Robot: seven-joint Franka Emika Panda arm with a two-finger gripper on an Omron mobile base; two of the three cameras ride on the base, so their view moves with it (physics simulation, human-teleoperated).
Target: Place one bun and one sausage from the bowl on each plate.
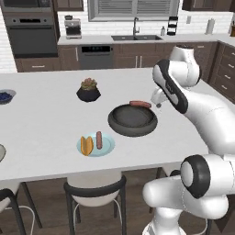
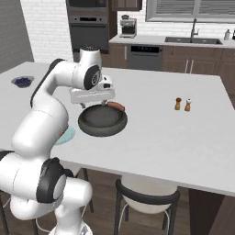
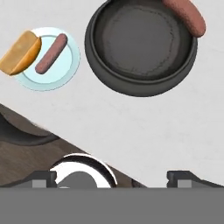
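Note:
The dark grey bowl (image 1: 132,121) (image 2: 102,120) (image 3: 140,48) sits mid-counter, its inside bare. One reddish-brown sausage (image 1: 140,103) (image 2: 116,106) (image 3: 186,15) lies across its far rim. To its left, the small light blue plate (image 1: 95,145) (image 3: 50,61) holds an orange-tan bun (image 1: 86,145) (image 3: 19,53) and a second sausage (image 1: 99,139) (image 3: 51,53) side by side. A sliver of a grey-rimmed plate (image 1: 1,152) shows at the left edge. My gripper (image 2: 94,104) (image 3: 113,178) hovers open above the bowl's near side, with nothing between its fingers.
A black plant pot (image 1: 88,91) stands behind the bowl to the left. A small bowl of blue berries (image 1: 5,96) (image 2: 23,81) is far left. Salt and pepper shakers (image 2: 182,104) stand to the right. Stools (image 1: 94,193) line the counter's near edge.

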